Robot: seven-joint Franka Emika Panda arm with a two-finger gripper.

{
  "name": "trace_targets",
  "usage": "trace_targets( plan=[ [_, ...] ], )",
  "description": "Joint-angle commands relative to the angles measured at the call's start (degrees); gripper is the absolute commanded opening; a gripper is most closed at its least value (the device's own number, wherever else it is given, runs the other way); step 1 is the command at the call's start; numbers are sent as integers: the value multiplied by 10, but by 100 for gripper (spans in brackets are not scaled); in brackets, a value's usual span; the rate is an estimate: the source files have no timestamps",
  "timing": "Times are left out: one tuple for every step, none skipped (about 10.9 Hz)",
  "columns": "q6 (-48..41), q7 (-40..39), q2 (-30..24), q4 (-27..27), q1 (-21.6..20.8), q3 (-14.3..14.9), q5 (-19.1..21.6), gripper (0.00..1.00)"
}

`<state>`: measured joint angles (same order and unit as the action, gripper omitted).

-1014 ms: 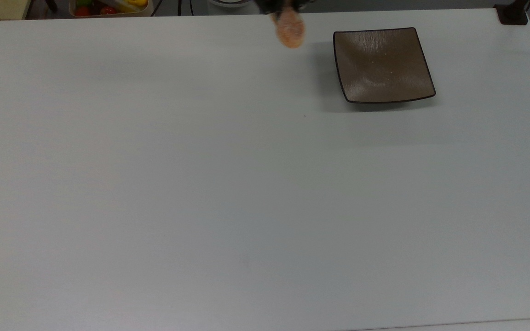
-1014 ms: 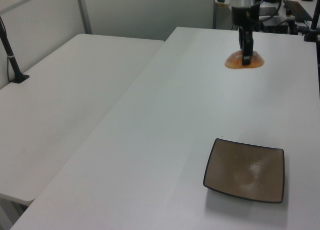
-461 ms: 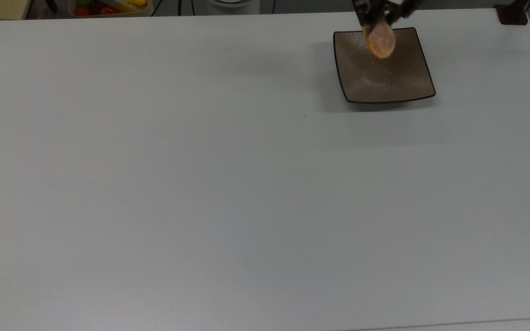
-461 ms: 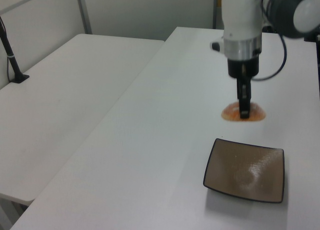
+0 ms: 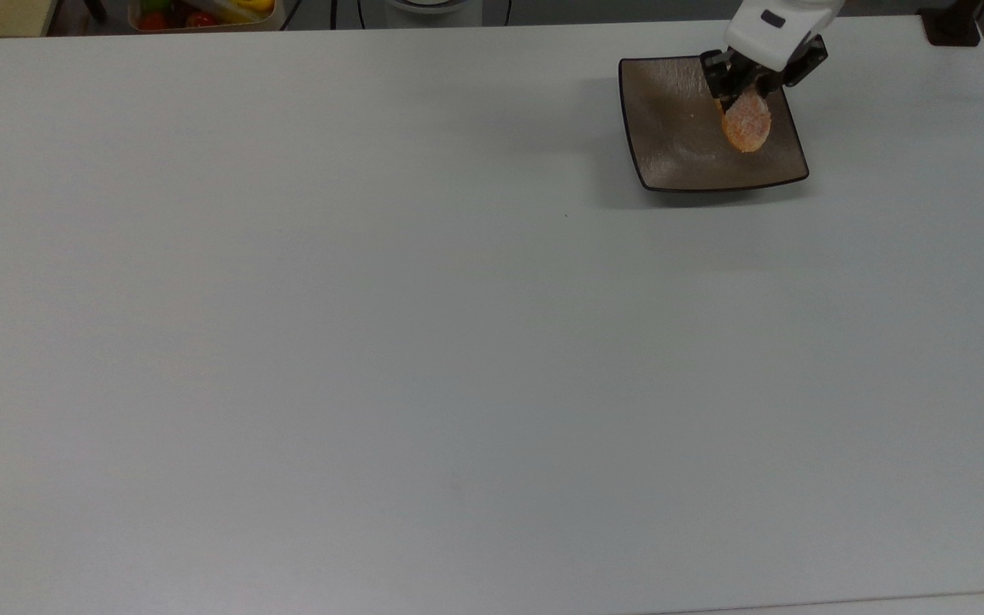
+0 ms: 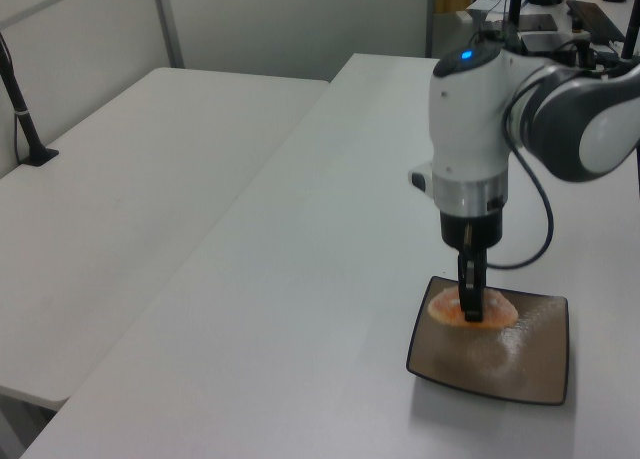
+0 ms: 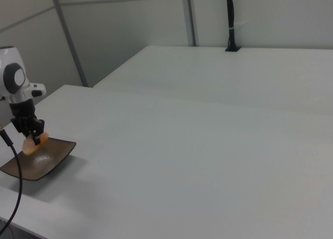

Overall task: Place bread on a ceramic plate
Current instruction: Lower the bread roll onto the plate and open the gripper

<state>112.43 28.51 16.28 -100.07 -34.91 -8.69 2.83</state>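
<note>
- Bread (image 5: 746,128) held above the plate (image 5: 671,128), over the half toward the top view's right; no gap underneath visible in the left view, but apparently not yet resting on the glaze.
- Held flat side down, long axis across the plate in the left view (image 6: 470,311); sensible pose for a straight drop or lower.
- Gripper (image 5: 738,92) clamped on bread, fingers narrow and pinching the middle of the roll from above; pointing straight down, likely to set bread square onto plate.
- Plate (image 6: 520,364) flat on the white table (image 5: 372,342), near the far edge in the top view; upturned rim should keep the roll from sliding off.
- Step judged: final lowering before release; task nearly done.
- Hidden: gripped part of bread covered by fingers in top view and left view; white stripe on crust not made out.
- Exact height of bread over plate hard to judge; right view (image 7: 35,143) shows bread close over plate's far edge only.
- Arm cut off at top edge of top view; cable (image 7: 15,192) trailing down at the right view's left.
- Bin of coloured items (image 5: 202,13) cut off at top edge of top view, contents unclear.
</note>
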Motion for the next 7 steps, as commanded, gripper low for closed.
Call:
trace_targets(
  plan=[
    [22, 17, 22, -17, -15, 1, -5, 34],
    [31, 17, 24, -28, -17, 1, -6, 35],
    [38, 18, 31, -33, -19, -4, -9, 40],
    [39, 29, 35, -37, -19, -10, -20, 45],
    [40, 43, 36, -41, -19, -11, -32, 57],
    [39, 46, 36, -40, -18, -13, -34, 79],
    [39, 46, 36, -40, -17, -15, -34, 92]
  ],
)
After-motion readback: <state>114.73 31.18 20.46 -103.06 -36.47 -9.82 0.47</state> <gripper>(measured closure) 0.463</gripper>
